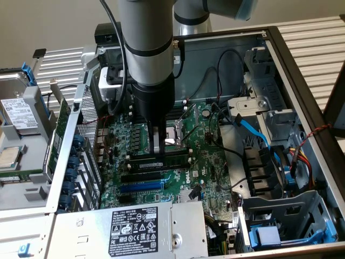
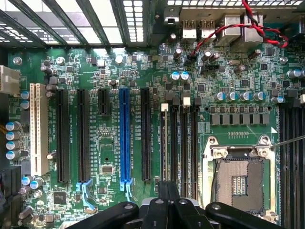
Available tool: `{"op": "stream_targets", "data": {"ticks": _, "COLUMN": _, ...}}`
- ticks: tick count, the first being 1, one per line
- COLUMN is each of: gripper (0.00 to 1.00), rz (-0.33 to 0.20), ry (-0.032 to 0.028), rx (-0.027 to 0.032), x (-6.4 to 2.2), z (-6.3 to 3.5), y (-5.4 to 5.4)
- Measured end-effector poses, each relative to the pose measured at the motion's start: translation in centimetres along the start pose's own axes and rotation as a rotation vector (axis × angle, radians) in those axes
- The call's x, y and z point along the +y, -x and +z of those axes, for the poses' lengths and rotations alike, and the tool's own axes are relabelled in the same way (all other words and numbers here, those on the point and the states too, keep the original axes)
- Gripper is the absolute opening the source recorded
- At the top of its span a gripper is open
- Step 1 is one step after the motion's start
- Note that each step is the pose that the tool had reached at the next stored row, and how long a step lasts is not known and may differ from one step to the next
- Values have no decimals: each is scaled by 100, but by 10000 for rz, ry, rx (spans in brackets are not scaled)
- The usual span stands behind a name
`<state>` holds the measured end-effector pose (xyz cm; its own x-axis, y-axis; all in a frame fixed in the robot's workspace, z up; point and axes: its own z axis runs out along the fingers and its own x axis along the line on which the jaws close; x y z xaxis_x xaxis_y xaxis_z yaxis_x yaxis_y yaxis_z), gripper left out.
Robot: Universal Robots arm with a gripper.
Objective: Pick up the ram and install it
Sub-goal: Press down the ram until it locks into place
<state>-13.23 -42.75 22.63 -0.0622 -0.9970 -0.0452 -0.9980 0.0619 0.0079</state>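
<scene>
Soft, even room light falls from above. The arm (image 1: pixel 148 59) shadows the motherboard (image 1: pixel 210 162) beneath it; bright glare burns through the vent grille (image 2: pixel 109 21), and the claw (image 2: pixel 167 210) sits blurred.

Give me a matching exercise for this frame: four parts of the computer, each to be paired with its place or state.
1 ram
2 CPU socket
3 power supply
4 hard drive

A at the exterior view's far left
B carries a black label
C under the gripper, at the memory slots
D bare, nothing mounted

Pairs: 1-C, 2-D, 3-B, 4-A
</scene>
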Motion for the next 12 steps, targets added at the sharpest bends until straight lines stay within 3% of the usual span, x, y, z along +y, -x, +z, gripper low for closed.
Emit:
{"op": "stream_targets", "data": {"ticks": 4, "gripper": 10, "rz": 2, "ry": -9, "rx": -18, "x": 0, "z": -18, "y": 3}}
{"op": "stream_targets", "data": {"ticks": 12, "gripper": 10, "rz": 3, "ry": 0, "rx": -2, "x": 2, "z": -145, "y": 7}}
